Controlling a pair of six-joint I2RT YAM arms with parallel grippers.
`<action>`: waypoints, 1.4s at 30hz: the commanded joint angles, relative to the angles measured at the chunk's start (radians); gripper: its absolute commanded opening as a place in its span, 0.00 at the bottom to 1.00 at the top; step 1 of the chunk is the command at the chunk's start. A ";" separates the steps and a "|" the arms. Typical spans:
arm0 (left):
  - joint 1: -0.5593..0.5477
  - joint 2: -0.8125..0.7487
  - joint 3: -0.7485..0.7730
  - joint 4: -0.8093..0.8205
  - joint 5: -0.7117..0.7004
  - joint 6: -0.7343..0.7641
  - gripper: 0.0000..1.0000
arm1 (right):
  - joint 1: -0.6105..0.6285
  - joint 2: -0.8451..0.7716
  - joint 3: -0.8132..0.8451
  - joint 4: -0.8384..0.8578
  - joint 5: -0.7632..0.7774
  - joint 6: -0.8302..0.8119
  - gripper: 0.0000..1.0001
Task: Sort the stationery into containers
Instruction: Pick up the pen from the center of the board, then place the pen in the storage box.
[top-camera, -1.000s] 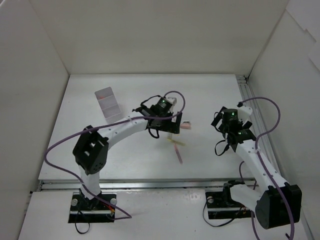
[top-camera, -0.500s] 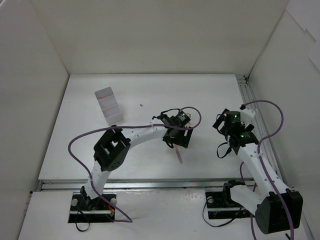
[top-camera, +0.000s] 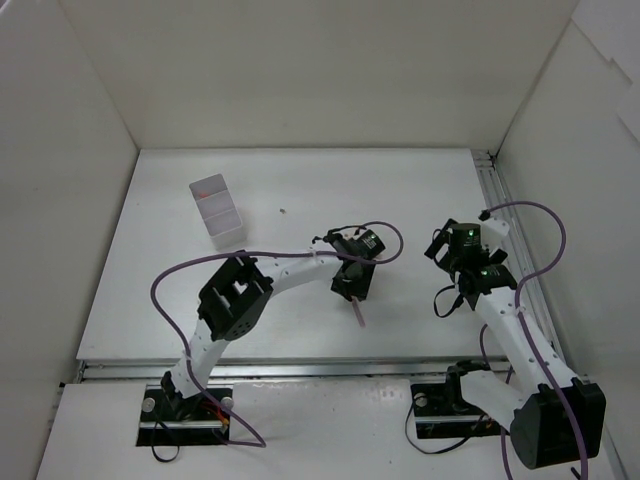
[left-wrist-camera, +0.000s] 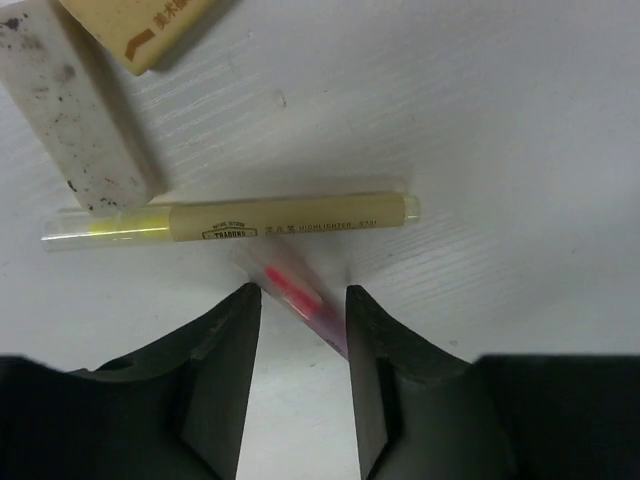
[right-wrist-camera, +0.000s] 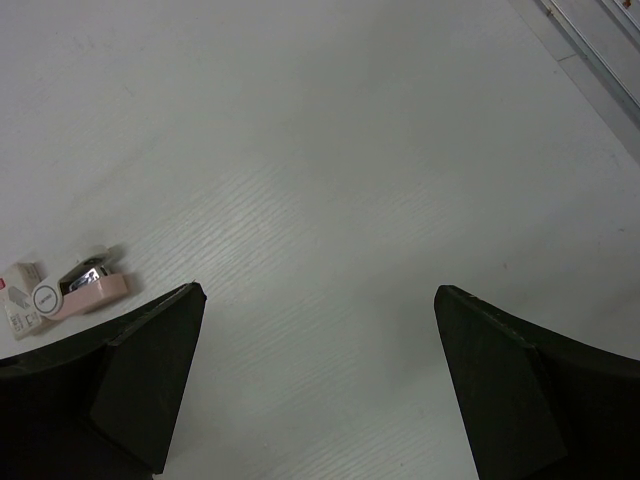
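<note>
The sort is barely begun, judging by how things lie. The organizer (top-camera: 217, 211) stands at the far left of the table (top-camera: 400, 185) with something reddish in its far compartment, though what it is cannot be told, and the other compartments look empty. Most of the stationery lies loose mid-table, well apart from it. The left hand (left-wrist-camera: 302, 298) is low over the pile, fingers spread to either side of a pink pen (left-wrist-camera: 293, 295) that lies on the table between them, not yet pinched. Just beyond lie a yellow highlighter (left-wrist-camera: 240, 222), a white eraser (left-wrist-camera: 75, 110) touching it and a beige eraser (left-wrist-camera: 150, 30). The right hand (right-wrist-camera: 315, 300) hovers, spread wide and holding nothing, with a pink block (right-wrist-camera: 92, 286) and a small white piece (right-wrist-camera: 20, 292) nearby. So the pen needs gripping and carrying, and five more pieces are left.
</note>
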 joint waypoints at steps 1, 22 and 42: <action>-0.008 -0.004 0.048 -0.035 -0.012 -0.003 0.33 | -0.007 -0.006 0.003 0.015 -0.005 0.016 0.98; 0.073 -0.476 -0.355 0.107 -0.337 0.053 0.00 | 0.128 0.174 0.080 0.109 -0.135 -0.191 0.98; 0.701 -0.760 -0.486 0.714 -0.423 0.431 0.00 | 0.220 0.300 0.134 0.270 -0.565 -0.470 0.98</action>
